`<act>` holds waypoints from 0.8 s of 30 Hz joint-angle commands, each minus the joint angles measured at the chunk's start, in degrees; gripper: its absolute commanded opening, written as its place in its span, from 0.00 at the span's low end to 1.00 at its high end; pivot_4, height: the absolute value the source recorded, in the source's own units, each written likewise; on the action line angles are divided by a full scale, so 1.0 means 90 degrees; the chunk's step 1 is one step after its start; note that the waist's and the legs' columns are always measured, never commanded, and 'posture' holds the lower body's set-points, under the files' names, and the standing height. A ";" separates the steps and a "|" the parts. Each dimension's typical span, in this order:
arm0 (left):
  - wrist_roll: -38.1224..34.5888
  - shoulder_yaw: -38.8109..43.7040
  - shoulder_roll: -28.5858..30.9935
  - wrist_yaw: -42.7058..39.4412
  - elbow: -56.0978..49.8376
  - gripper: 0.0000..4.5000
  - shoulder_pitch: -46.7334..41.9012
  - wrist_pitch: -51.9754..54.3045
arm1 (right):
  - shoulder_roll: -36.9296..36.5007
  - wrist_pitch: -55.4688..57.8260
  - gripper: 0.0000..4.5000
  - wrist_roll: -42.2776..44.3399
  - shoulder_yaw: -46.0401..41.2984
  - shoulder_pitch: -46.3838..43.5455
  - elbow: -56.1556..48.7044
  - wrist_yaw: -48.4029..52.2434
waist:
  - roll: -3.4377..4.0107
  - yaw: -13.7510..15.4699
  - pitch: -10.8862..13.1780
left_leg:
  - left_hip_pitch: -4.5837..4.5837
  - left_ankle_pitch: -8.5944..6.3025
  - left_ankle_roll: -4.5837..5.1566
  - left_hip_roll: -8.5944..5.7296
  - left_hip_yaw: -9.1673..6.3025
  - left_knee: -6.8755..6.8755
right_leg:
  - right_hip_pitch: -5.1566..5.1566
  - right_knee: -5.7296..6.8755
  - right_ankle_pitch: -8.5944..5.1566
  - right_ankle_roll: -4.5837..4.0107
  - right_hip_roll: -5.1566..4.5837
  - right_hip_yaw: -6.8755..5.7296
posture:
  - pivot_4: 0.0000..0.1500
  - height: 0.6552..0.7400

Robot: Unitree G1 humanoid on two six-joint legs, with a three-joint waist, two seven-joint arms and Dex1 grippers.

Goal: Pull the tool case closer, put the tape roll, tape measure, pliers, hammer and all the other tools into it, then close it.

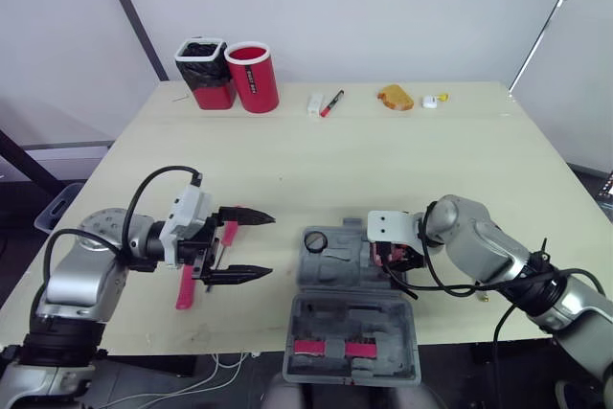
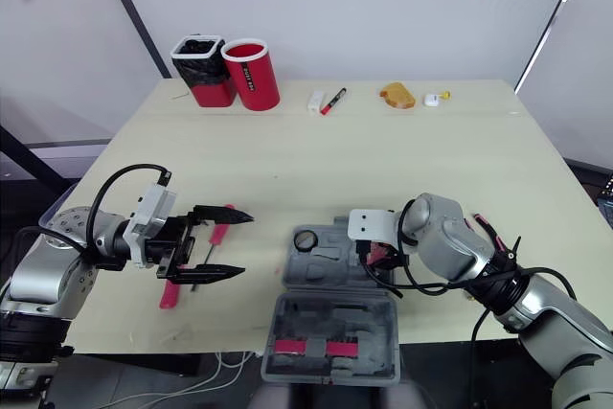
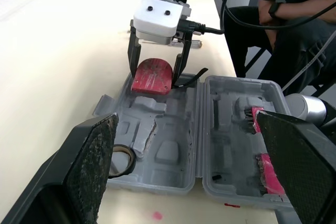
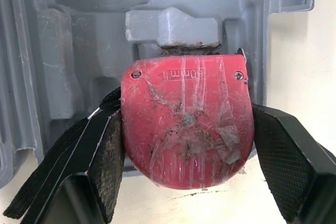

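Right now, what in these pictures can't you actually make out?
- The red-handled tools on the table: the left end effector partly covers them in the head views, so their type is unclear.
- The small items at the far table edge: too small to identify in the head views.
- Floor of the case under the tape measure: hidden by it in the right wrist view, so contact is unclear.

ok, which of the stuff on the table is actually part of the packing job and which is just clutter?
Job:
- tool case, open
- tape roll, in the case
- tape measure, held by the right gripper
- red-handled tools by the left gripper

Clutter, far edge:
- red cup
- black-lined bin
- marker
- white block
- brown lump
- small white-and-yellow item
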 commanded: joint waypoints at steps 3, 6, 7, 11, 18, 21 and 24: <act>0.0007 0.0038 0.0009 -0.0073 -0.0005 1.00 -0.0128 0.0010 | 0.0251 -0.0156 0.67 -0.0274 0.0091 -0.0022 0.0203 -0.0277 | 0.0000 -0.0007 0.0000 | 0.0001 0.0000 0.0000 0.0000 0.0001 0.0000 | 0.0000 0.0000 0.0000 0.0000 0.0000 0.0001 | 1.00 1.00; 0.0008 0.0040 0.0000 -0.0079 -0.0020 1.00 -0.0135 0.0030 | 0.0359 -0.0183 0.67 -0.0288 0.0075 0.0001 0.0275 -0.0319 | -0.0001 -0.0009 -0.0001 | 0.0000 0.0000 0.0000 0.0000 0.0000 -0.0001 | 0.0000 0.0000 0.0000 0.0000 0.0001 0.0000 | 1.00 1.00; 0.0008 0.0042 -0.0001 -0.0080 -0.0022 1.00 -0.0136 0.0035 | 0.0362 -0.0191 0.67 -0.0301 0.0079 0.0010 0.0275 -0.0304 | -0.0001 -0.0010 -0.0001 | 0.0000 0.0000 0.0000 0.0001 0.0000 -0.0001 | 0.0000 0.0000 0.0000 0.0000 0.0001 0.0000 | 1.00 1.00; 0.0021 0.0059 0.0015 -0.0091 -0.0009 1.00 -0.0131 0.0037 | 0.0406 -0.0236 0.67 -0.0333 0.0067 0.0040 0.0263 -0.0332 | -0.0001 -0.0015 -0.0001 | 0.0002 0.0000 0.0000 0.0001 0.0000 0.0000 | 0.0000 0.0001 0.0001 0.0000 0.0001 0.0001 | 1.00 1.00; 0.0024 0.0039 -0.0008 -0.0084 -0.0043 1.00 -0.0112 0.0056 | 0.0368 -0.0366 0.85 -0.0357 -0.0060 0.0042 0.0151 -0.0381 | -0.0001 -0.0019 -0.0001 | 0.0003 0.0000 0.0000 0.0004 0.0001 0.0000 | 0.0000 0.0002 0.0001 -0.0001 0.0004 0.0001 | 1.00 1.00; 0.0023 0.0008 -0.0030 -0.0096 -0.0045 1.00 -0.0091 0.0065 | 0.0292 -0.0429 1.00 -0.0437 -0.0111 0.0074 0.0033 -0.0471 | -0.0001 -0.0013 -0.0001 | 0.0002 0.0000 0.0000 0.0004 0.0001 -0.0001 | 0.0000 0.0001 0.0001 -0.0001 0.0003 0.0001 | 1.00 1.00; 0.0033 -0.0012 -0.0034 -0.0126 -0.0014 1.00 -0.0091 0.0055 | 0.0160 -0.0418 1.00 -0.0430 -0.0163 0.0141 -0.0181 -0.0427 | -0.0001 -0.0005 -0.0001 | 0.0001 0.0000 0.0000 0.0004 0.0001 -0.0001 | 0.0000 0.0000 0.0001 -0.0001 0.0003 0.0001 | 1.00 1.00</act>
